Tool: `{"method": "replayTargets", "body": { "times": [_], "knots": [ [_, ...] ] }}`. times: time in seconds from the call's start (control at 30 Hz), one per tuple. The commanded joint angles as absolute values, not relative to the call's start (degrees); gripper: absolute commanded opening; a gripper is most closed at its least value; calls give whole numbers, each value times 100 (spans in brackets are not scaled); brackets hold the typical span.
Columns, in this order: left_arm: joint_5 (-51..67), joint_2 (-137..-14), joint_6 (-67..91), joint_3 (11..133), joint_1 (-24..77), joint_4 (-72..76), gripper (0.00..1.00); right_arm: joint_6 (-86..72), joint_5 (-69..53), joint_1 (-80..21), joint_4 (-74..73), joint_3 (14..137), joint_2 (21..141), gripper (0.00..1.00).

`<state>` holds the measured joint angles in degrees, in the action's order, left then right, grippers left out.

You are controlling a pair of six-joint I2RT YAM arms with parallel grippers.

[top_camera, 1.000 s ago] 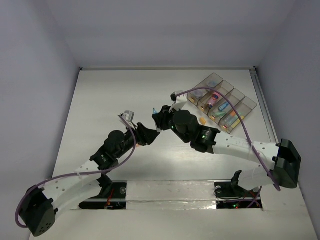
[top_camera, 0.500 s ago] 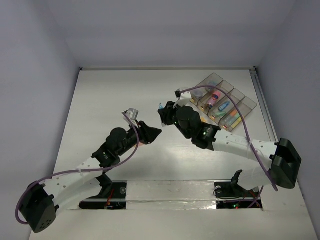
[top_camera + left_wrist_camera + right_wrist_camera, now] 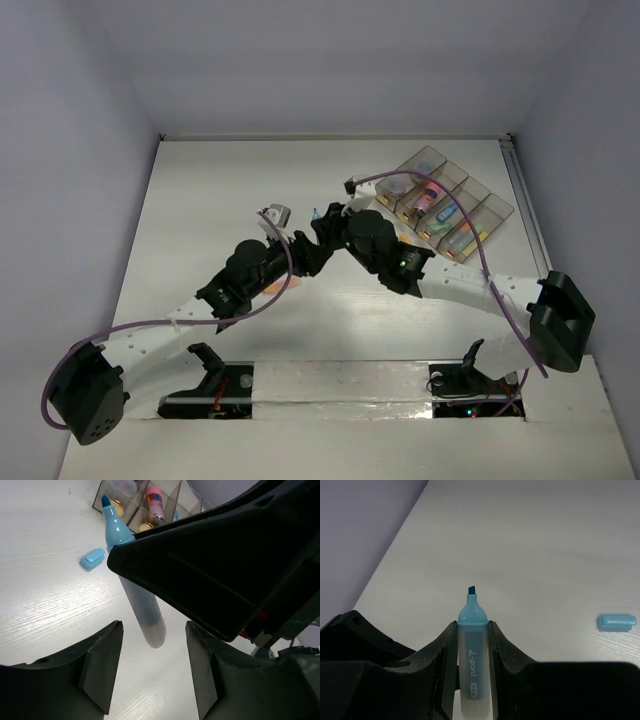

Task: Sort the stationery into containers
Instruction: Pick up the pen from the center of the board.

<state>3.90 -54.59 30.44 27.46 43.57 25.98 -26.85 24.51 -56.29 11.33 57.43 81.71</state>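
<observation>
The right gripper [image 3: 472, 628] clamps the uncapped blue highlighter [image 3: 472, 665], centre frame. The left gripper [image 3: 152, 655] is parted, empty, apparently astride its tail. Its cap [image 3: 617, 621] lies at right. Align squarely before closing; tray [image 3: 497, 208] upper right.

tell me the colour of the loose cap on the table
The cap is light blue; it shows best in the right wrist view.
</observation>
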Motion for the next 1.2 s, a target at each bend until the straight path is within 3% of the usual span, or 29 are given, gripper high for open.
{"method": "replayTargets", "body": {
  "times": [0.0, 0.3, 0.53, 0.6, 0.7, 0.73, 0.83, 1.0, 1.07, 1.17],
  "knots": [
    [176, -5563, 2830, 3138, 4377, 2971, 49, -2909, 2102, -5520, 1538, 5827, 8104, 0],
    [53, -5809, 2804, 3138, 4377, 3217, 37, -3234, 1503, -5405, 1626, 5678, 8165, 0],
    [71, -5986, 2804, 3182, 4377, 3296, 0, -3471, 1248, -5213, 1644, 5511, 8121, 0],
    [53, -5907, 2760, 3164, 4377, 3226, 0, -3524, 1134, -5063, 1574, 5458, 8060, 0],
    [114, -5845, 2681, 3050, 4377, 3234, 0, -3568, 485, -4502, 1433, 5353, 7928, 25],
    [123, -5836, 2672, 3006, 4377, 3252, 0, -3534, 309, -4161, 1363, 5335, 7910, 42],
    [141, -5827, 2698, 2769, 4377, 3410, 0, -3166, -734, -3675, 1143, 5291, 7840, 59],
    [342, -5801, 2908, 2505, 4272, 3595, 0, -2085, -1195, -3156, 379, 5650, 8024, 58],
    [596, -5757, 2979, 2444, 4271, 3691, 0, -1295, -1309, -3103, -468, 6018, 8453, 48],
    [721, -5678, 2971, 2400, 4271, 3674, 0, -1055, -1685, -2848, -476, 6372, 8798, 34]
  ]
}}
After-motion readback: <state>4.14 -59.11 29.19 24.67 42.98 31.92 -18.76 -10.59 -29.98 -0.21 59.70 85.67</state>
